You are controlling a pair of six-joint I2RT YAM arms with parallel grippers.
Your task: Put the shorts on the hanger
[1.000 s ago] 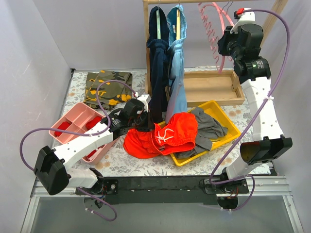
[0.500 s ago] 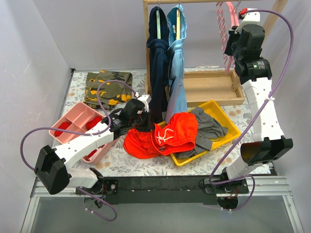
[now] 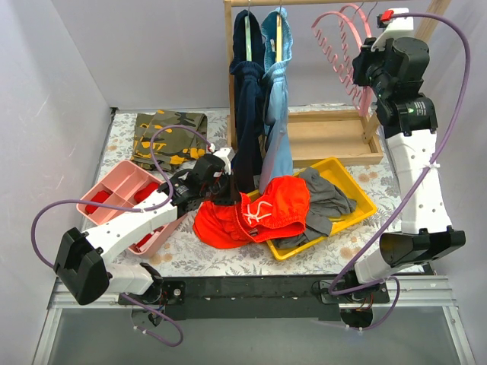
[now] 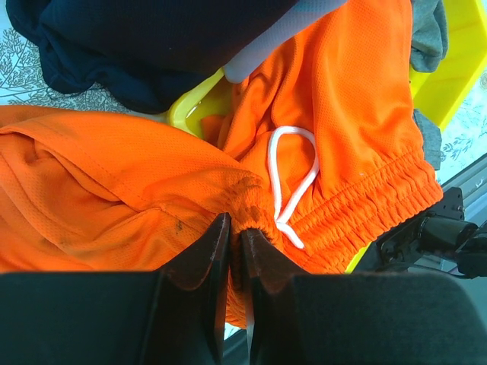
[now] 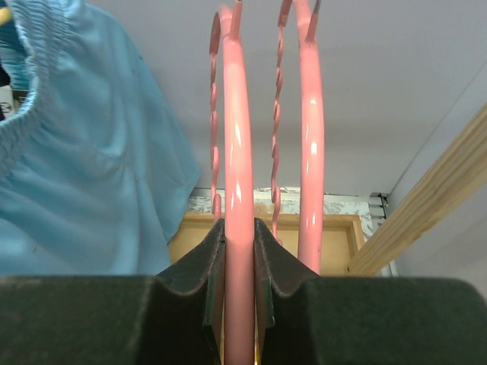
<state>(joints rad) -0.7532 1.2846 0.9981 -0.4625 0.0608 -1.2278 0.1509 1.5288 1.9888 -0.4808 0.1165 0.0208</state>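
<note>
The red-orange shorts [image 3: 255,213] lie bunched over the front left corner of the yellow tray [image 3: 358,186] and onto the table. My left gripper [image 3: 221,195] is shut on their elastic waistband [image 4: 236,228], near the white drawstring [image 4: 293,171]. My right gripper [image 3: 367,74] is high at the back right, shut on a thick bar of the pink hanger [image 3: 338,34]. In the right wrist view the hanger bar [image 5: 237,137] runs straight up between my fingers [image 5: 238,232]. A second pink bar [image 5: 310,137] runs just to its right.
A wooden rack [image 3: 230,68] holds a dark navy garment [image 3: 247,106] and light blue shorts [image 3: 278,114]. A grey garment [image 3: 331,199] lies in the yellow tray. A pink divided tray [image 3: 122,190] and a camouflage cloth [image 3: 169,135] are at the left. The rack's wooden base [image 3: 335,137] is behind the tray.
My right arm has shifted slightly right and turned the pink hanger, which now fans out to the left of the wrist. The left arm and the shorts have not moved.
</note>
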